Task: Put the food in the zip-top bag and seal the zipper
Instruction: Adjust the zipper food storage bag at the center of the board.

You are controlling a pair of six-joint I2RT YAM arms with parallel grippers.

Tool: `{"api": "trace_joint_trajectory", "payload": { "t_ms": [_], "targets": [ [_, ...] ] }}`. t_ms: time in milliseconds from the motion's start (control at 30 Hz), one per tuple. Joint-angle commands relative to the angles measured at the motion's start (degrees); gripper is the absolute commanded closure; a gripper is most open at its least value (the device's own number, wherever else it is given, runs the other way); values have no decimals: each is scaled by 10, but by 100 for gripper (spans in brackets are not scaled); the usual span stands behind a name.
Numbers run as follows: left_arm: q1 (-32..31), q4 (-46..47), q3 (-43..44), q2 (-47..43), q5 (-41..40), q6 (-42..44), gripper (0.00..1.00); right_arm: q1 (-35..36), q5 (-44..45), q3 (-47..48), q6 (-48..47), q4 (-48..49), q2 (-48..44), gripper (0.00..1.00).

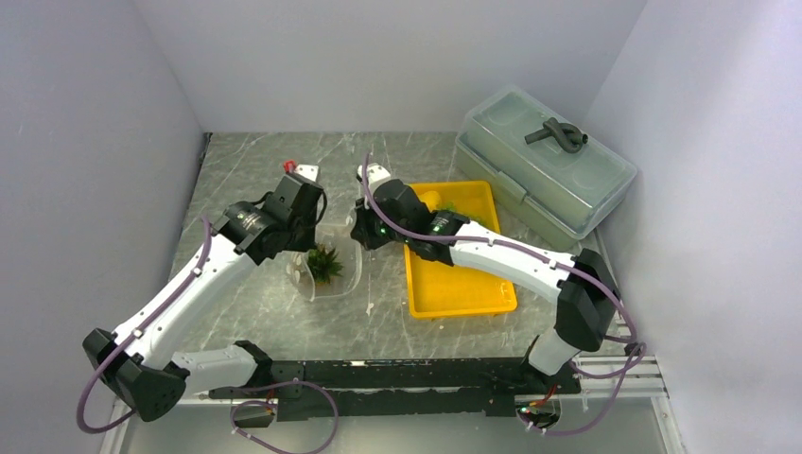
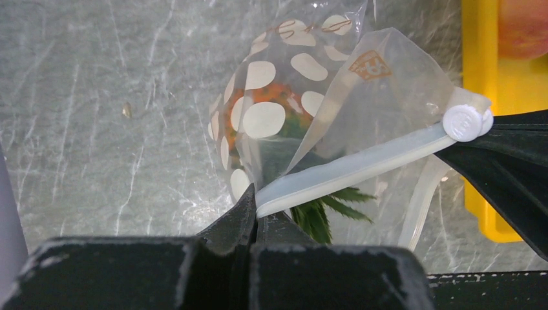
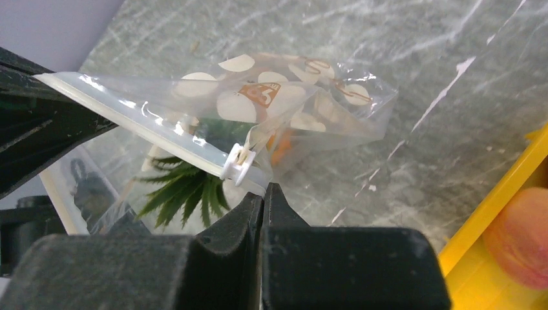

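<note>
The zip-top bag (image 1: pixel 333 272) hangs between my two grippers above the table, mouth edge up. The orange pineapple (image 2: pixel 274 97) is inside it, its green crown (image 1: pixel 324 260) pointing toward the mouth. My left gripper (image 2: pixel 257 210) is shut on one end of the zipper (image 2: pixel 362 165). My right gripper (image 3: pixel 263 192) is shut on the other end, right beside the white slider (image 3: pixel 239 166). The mouth still gapes below the strip. An orange round fruit (image 3: pixel 520 236) lies in the tray. That fruit and green grapes (image 1: pixel 463 208) lie at the tray's far end. A small red part sits on top of the left gripper.
The yellow tray (image 1: pixel 454 288) sits right of the bag, under the right arm. The big grey-green lidded box (image 1: pixel 544 161) stands at the back right. White walls close in the table on three sides.
</note>
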Motion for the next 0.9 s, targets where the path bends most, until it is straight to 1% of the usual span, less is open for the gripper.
{"api": "trace_joint_trajectory", "payload": {
  "t_ms": [0,300,433,567,633,700,767,867],
  "targets": [
    [6,-7,-6,-14,-20,-10,100,-18,29,-31,7,-26,-28,100],
    [5,-4,-14,-25,12,-18,100,-18,42,-68,16,-50,-90,100],
    [5,1,-16,-26,34,-20,100,-18,46,-90,33,-75,-113,100],
    [6,6,-19,-22,48,-22,100,-17,51,-137,53,-71,-146,94],
    [6,9,-21,-17,53,-23,100,-17,51,-153,61,-67,-154,89],
    [5,11,-21,-10,57,-22,100,-17,49,-159,67,-68,-160,77],
    [5,12,-20,-6,60,-23,100,-17,47,-159,67,-69,-168,68],
    [5,14,-19,-3,62,-23,100,-17,60,-152,61,-79,-188,59]
  ]
}}
